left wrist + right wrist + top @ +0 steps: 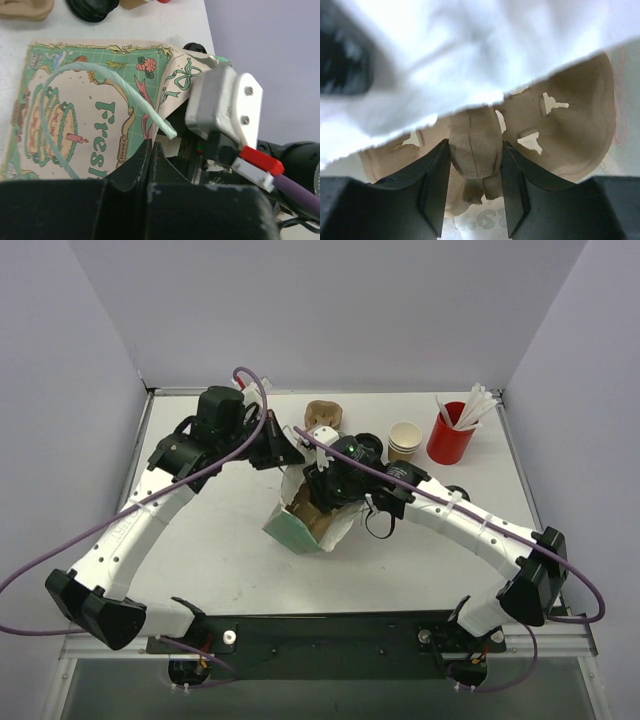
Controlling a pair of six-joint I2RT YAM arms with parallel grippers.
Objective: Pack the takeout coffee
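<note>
Right gripper (476,150): jaws clamped on the centre rib of a brown pulp cup carrier (570,120). The torn white edge of the paper bag (290,532) hangs over it, so the carrier sits inside the bag mouth.

Left gripper (151,145): fingers fully together, pinching the bag's rim on its far left side. The bag's pale green handle (107,80) loops just beyond the fingertips.

Bag is mid-table (220,550), tilted, with the green printed side facing near-left and the mouth facing far-right toward the right arm.

Takeout coffee (92,9): not in the bag. Only loose round black lids show, at the far edge of the left wrist view. They lie in a low stack on the table beyond the bag, between a second pulp carrier (322,416) and the stack of tan cups (405,440). From the top camera they're hard to separate from the right wrist. Neither gripper touches them.

Red cup (448,445) with white sticks (470,405) is far right, just beside the tan stack.
</note>
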